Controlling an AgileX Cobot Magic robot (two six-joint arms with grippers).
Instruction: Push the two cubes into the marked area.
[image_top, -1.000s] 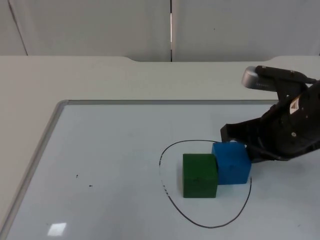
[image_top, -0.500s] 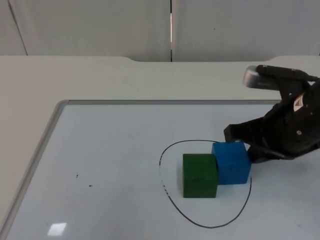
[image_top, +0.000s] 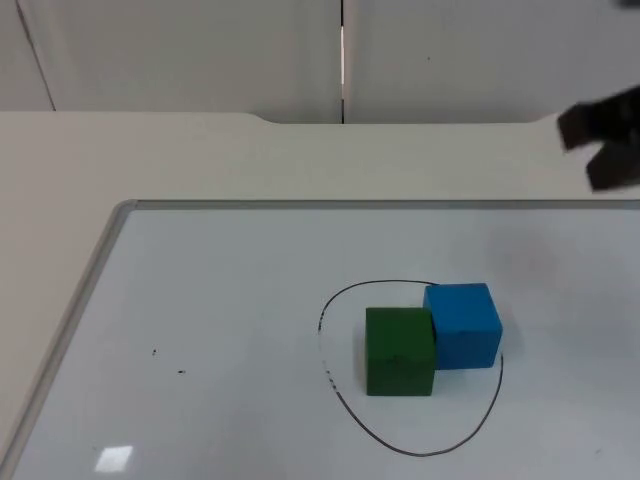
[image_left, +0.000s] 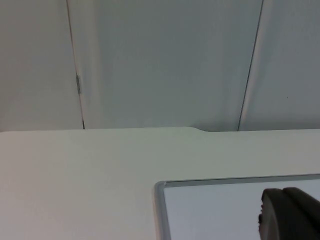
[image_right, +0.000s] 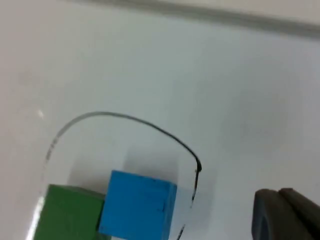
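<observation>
From the top view, the green wooden cube (image_top: 400, 351) and the blue wooden cube (image_top: 462, 326) sit side by side, touching, on the white board (image_top: 200, 320) that lies on the pale bench (image_top: 150, 160). Both are inside the black drawn ring (image_top: 345, 292); the blue one's far corner sits right at the line. The job looks about done. The right pincer (image_top: 603, 148) hangs high, well apart from the cubes; it is closed.

From the left wrist view, the left pincer (image_left: 290, 215) waits near the board's grey edge (image_left: 159, 210); it is closed.

From the right wrist view, the blue cube (image_right: 137, 204) leans against the green cube (image_right: 70, 212) inside the ring (image_right: 150, 126).
</observation>
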